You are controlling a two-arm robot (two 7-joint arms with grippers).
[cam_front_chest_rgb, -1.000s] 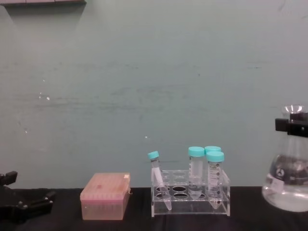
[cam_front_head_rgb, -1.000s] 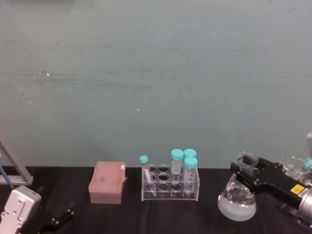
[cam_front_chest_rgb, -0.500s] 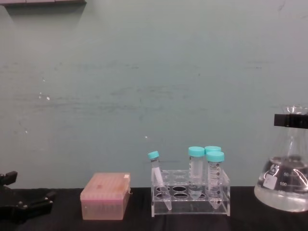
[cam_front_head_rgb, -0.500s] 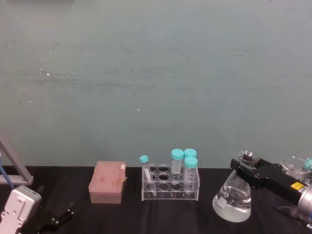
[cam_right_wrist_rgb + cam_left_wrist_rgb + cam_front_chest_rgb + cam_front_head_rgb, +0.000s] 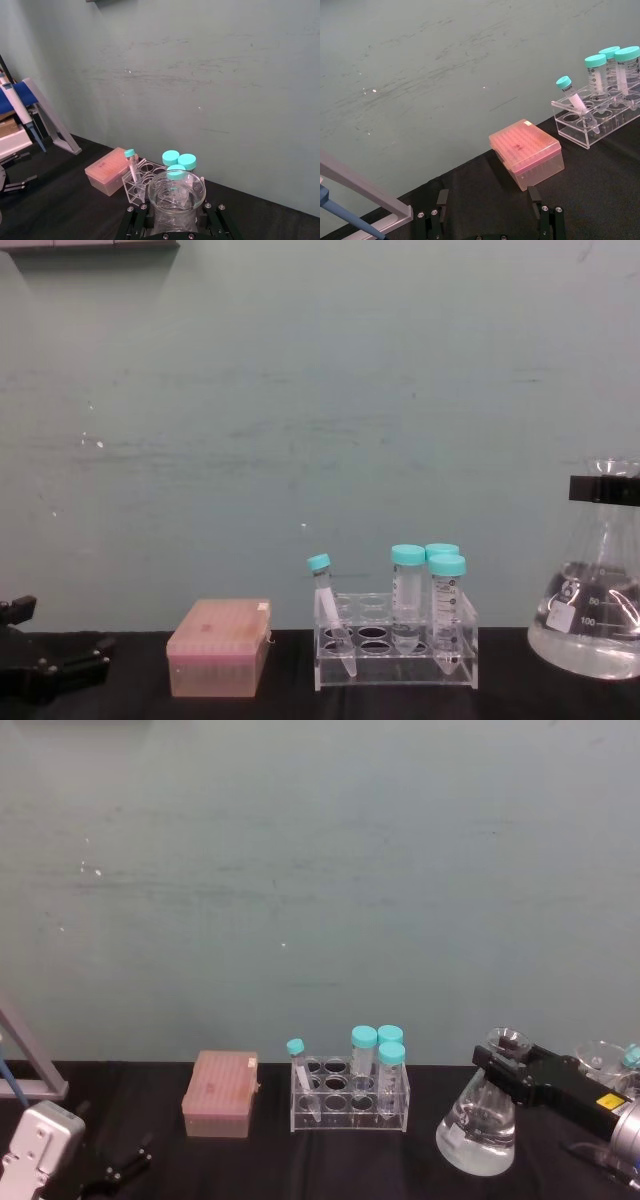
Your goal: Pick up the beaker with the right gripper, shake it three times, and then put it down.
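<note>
The beaker (image 5: 478, 1132) is a clear conical flask holding some clear liquid. It stands at the right of the black table, right of the tube rack. My right gripper (image 5: 506, 1066) is shut on its neck just under the flared rim, and in the chest view the black jaw (image 5: 604, 490) crosses that neck above the wide base (image 5: 590, 635). The right wrist view looks down into the beaker's mouth (image 5: 175, 192) between the jaws. I cannot tell whether the base touches the table. My left gripper (image 5: 489, 200) rests open, low at the table's left.
A clear rack (image 5: 350, 1108) with several teal-capped tubes stands mid-table, and a pink tip box (image 5: 220, 1095) sits left of it. A pipette stand (image 5: 28, 1065) is at the far left. More glassware (image 5: 603, 1058) lies behind my right arm. A teal wall closes the back.
A second ago the beaker was farther right; it swung left with my right gripper. Over the last half second it has barely moved. The left arm is still.
</note>
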